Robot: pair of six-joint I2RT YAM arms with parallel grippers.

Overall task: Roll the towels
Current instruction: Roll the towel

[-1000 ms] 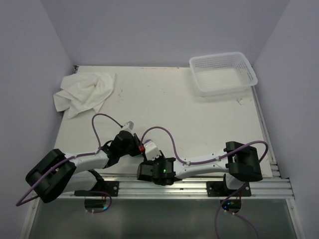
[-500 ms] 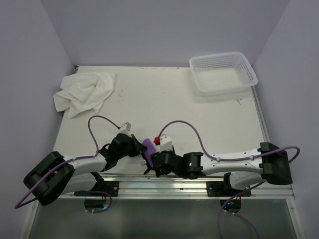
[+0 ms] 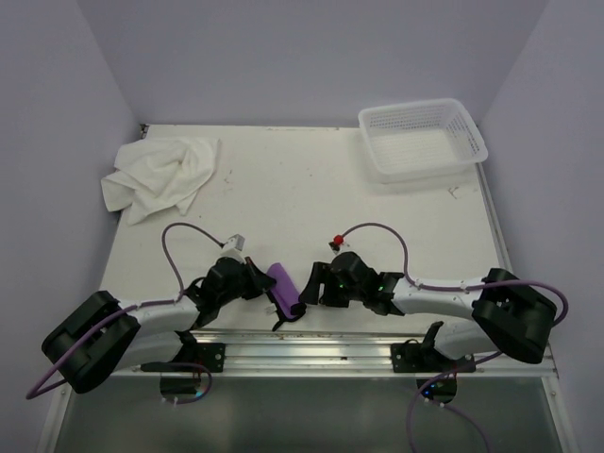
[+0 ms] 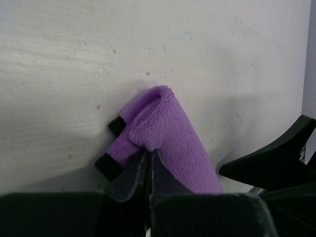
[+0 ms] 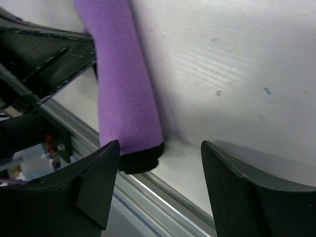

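Room: lilac walls (image 3: 302, 57) close around.
Counter (image 3: 311, 189): white, scuffed, rail (image 3: 359, 349) at near edge.
Purple towel (image 3: 284, 286): rolled, near edge, between hands.
White towel (image 3: 160, 176): crumpled, far-left corner.
Left hand (image 4: 149, 160): together, pinching purple towel.
Right hand (image 5: 158, 150): apart, at roll's end.

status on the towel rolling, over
Left gripper shut on purple towel; right gripper open at its near end. Purple towel rolled, white towel crumpled far left, unrolled. Basket far right, out of the way.
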